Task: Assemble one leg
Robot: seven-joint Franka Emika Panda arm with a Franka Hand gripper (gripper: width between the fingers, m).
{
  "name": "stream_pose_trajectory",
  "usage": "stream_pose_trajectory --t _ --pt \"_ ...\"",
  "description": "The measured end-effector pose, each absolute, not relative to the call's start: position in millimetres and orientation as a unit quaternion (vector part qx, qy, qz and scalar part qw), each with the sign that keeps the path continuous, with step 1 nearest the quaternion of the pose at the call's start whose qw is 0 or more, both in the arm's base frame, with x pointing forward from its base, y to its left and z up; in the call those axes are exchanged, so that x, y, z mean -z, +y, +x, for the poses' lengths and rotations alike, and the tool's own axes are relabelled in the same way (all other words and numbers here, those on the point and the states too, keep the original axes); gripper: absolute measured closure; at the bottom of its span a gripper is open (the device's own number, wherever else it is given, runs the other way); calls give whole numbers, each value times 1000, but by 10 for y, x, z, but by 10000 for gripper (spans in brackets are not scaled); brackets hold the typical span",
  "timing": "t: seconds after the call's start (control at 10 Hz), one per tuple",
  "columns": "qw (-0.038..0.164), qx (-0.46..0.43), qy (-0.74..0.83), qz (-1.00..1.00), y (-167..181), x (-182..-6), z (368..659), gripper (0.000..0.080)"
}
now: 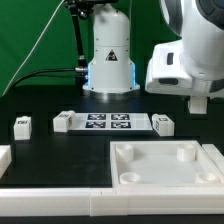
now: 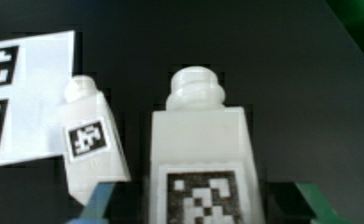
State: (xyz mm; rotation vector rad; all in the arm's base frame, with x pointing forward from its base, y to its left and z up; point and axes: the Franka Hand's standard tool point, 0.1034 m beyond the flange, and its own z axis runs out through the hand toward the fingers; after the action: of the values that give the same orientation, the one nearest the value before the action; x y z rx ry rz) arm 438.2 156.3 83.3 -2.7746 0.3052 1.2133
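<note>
Between clamped fingers (image 2: 104,198) sits the leg (image 2: 205,140) (second leg (image 2: 81,125) near, dark table (image 2: 303,60) beyond).

Robotics lab: green backdrop (image 1: 40,40), black table (image 1: 60,145), tagged marker board (image 1: 105,123), white robot arm (image 1: 110,55).

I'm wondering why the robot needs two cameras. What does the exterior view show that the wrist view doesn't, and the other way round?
Only the exterior view shows the white panel with round corner sockets, a far leg off at that view's left, and the robot's base.

Only the wrist view shows the held leg close up, between the fingers of the gripper. The exterior view shows it only as a small white block under the gripper.

Both views show the marker board and the loose leg lying beside it.
</note>
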Motion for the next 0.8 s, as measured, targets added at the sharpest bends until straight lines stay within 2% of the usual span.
stream_pose_trajectory --t 0.3,0.5,0.7,0.8 --pt "58 -268 103 -956 1548 -882 4460 509" --pt "56 -187 98 -976 1459 -1052 4678 509" --pt "56 -96 93 -989 1388 -1163 4831 509" --pt "59 -80 95 -991 1389 -1196 4889 509"
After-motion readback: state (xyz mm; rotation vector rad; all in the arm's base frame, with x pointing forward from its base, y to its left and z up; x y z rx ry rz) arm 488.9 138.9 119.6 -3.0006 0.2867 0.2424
